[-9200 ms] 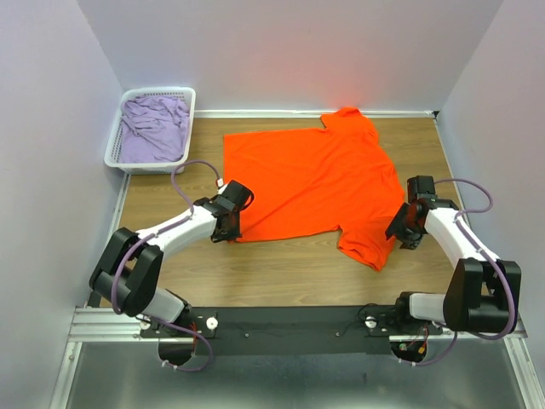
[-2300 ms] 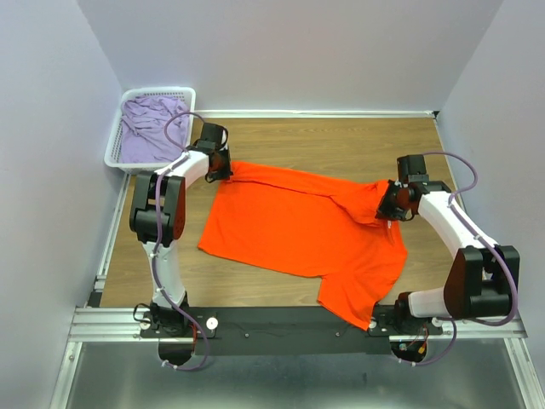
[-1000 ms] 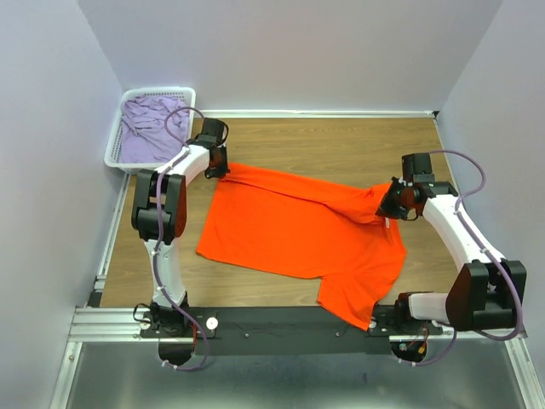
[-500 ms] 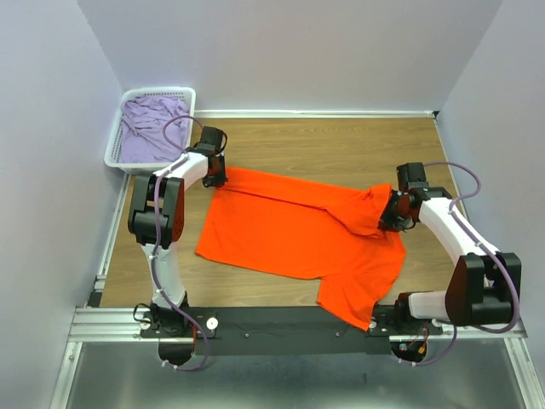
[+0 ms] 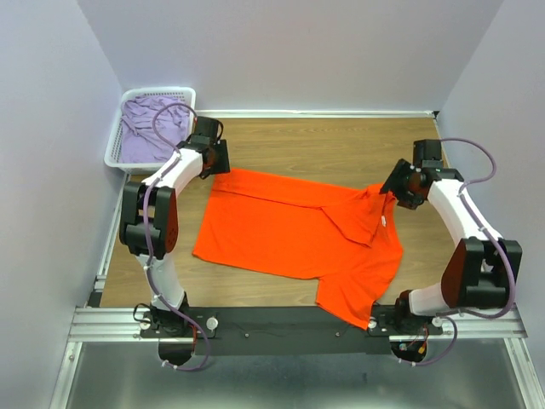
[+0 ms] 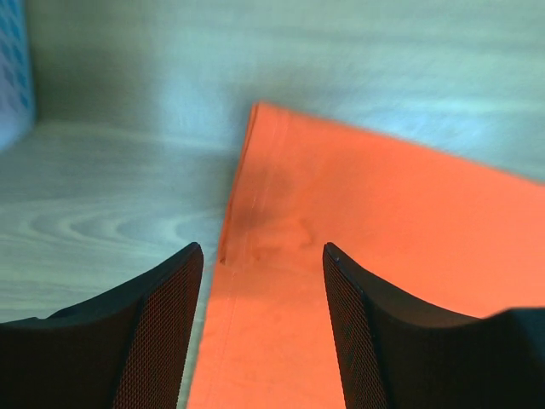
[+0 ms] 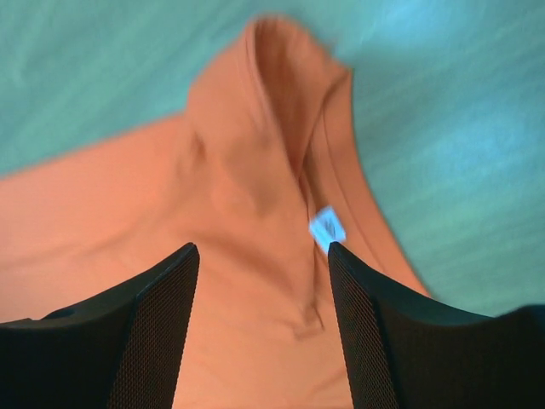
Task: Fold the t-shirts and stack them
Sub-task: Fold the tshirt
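The orange t-shirt [image 5: 294, 232] lies spread on the wooden table, its top part folded toward the front. My left gripper [image 5: 213, 162] hangs open over the shirt's far left corner [image 6: 255, 170], nothing between its fingers. My right gripper [image 5: 398, 189] is open above the bunched collar with its white tag [image 7: 327, 227] at the shirt's right end. The lilac t-shirt [image 5: 155, 126] lies crumpled in the white basket [image 5: 115, 158] at the far left.
Walls close in the table on the left, back and right. The basket's blue-tinted edge [image 6: 13, 77] shows at the left of the left wrist view. Bare wood [image 5: 332, 145] lies behind the shirt.
Both grippers have opened and let go of the orange shirt, then lifted back a little. The folded edge now rests flat on the table.
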Robot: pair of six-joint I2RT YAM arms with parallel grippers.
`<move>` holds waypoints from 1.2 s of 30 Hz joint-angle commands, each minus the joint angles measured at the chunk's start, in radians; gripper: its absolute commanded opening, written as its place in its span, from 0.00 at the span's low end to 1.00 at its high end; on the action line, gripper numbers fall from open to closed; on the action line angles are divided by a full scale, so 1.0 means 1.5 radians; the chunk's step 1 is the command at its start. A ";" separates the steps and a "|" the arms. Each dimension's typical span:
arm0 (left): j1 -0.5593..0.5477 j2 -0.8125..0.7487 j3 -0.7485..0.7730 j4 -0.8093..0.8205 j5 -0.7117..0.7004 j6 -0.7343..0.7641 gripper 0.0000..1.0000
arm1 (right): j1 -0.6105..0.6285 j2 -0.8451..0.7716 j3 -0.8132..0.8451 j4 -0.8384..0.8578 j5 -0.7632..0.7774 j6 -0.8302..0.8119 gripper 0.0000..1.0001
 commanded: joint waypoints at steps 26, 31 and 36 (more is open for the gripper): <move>0.005 0.161 0.066 0.078 0.054 -0.030 0.47 | -0.112 0.306 0.067 0.306 -0.181 0.104 0.24; 0.019 0.166 0.061 0.070 0.044 -0.042 0.47 | -0.136 0.309 0.056 0.307 -0.157 0.101 0.04; 0.038 0.171 0.052 0.067 0.050 -0.048 0.47 | -0.170 0.313 0.055 0.309 -0.139 0.101 0.01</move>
